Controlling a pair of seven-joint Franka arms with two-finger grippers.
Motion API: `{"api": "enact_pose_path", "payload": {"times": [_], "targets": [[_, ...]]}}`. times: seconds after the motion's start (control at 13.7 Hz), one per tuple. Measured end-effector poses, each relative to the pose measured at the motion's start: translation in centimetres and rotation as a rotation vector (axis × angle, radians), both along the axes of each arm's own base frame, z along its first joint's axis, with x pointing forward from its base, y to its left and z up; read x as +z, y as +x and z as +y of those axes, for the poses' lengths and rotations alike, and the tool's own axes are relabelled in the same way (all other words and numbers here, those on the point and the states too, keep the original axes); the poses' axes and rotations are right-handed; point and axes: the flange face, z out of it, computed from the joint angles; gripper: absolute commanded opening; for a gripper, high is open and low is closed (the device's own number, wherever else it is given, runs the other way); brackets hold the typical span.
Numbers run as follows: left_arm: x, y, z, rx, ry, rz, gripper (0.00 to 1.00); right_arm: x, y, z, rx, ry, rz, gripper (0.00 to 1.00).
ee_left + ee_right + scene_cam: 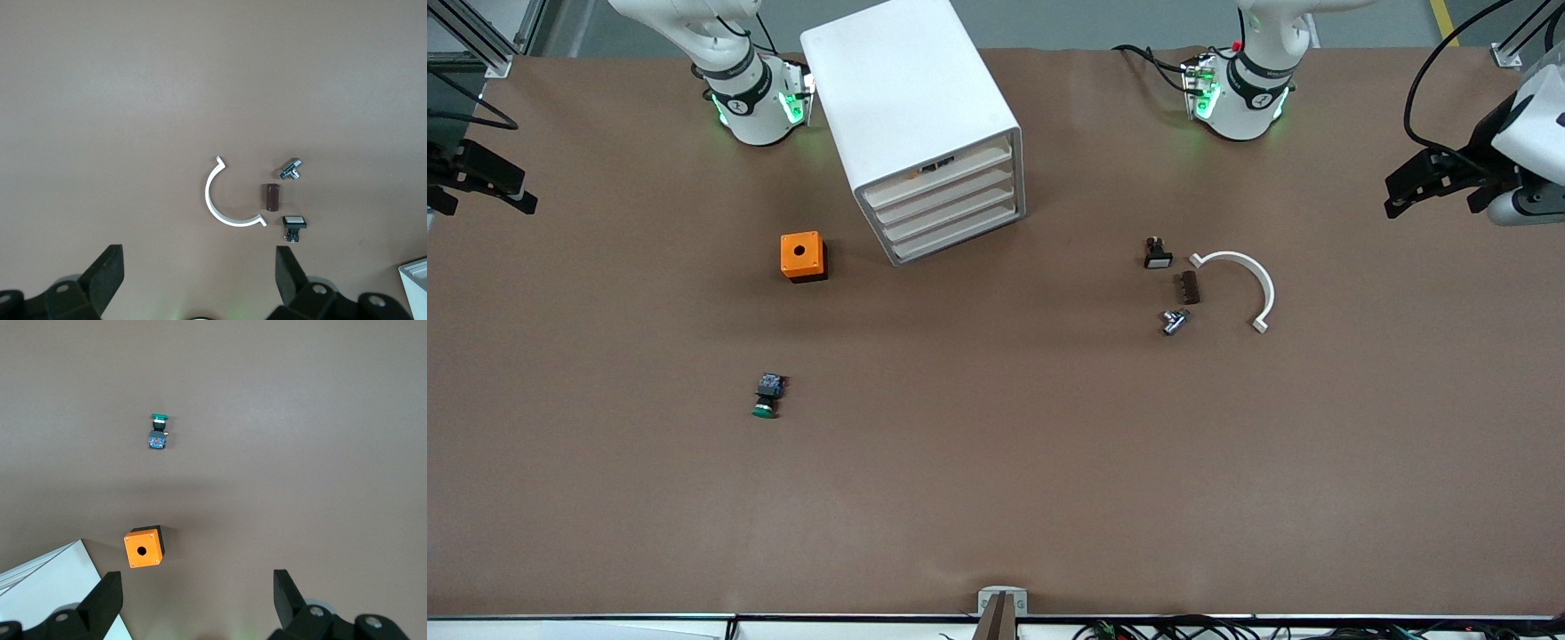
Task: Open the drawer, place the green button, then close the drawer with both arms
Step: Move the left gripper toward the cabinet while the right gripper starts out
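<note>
Nothing is started: all four drawers are sitting shut, and the third drawer (pixel 953 216) is needing a pull first. The button (pixel 767 396) is lying on the counter (pixel 996 462), nearer the camera than the orange box (pixel 803 256). The left gripper (pixel 1427 182) and right gripper (pixel 480 178) are waiting at the counter's ends, jaws spread and empty.

Matt brown table (pixel 996 462), perhaps paper-covered

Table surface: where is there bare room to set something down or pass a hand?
Widest bare stretch: between the button and the table's edge nearest the front camera. Also open between the cabinet and the switch. Crowded where switch, brown block, metal fitting and white clamp cluster.
</note>
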Motion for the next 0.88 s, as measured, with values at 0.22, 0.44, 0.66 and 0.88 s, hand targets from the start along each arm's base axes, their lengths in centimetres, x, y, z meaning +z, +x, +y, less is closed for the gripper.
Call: {"api": "enact_pose_path", "payload": {"times": [0.22,0.44,0.66,0.88], "targets": [[0.1,0.2,0.0,0.0,-0.001,-0.002,1.0,0.0,0.0,0.0,0.0,0.0,0.0,1.0],[0.3,0.6,1.1,0.017,-0.003,-0.008,1.0,0.0,0.0,0.0,-0.001,0.0,0.0,1.0],[-3.1,2.5,3.7,0.027,-0.01,0.056,1.0,0.1,0.0,-0.1,-0.002,0.0,-0.003,1.0],[-8.5,4.9,3.1,0.043,-0.062,0.152,1.0,0.6,-0.1,-0.3,-0.005,-0.001,-0.011,1.0]]}}
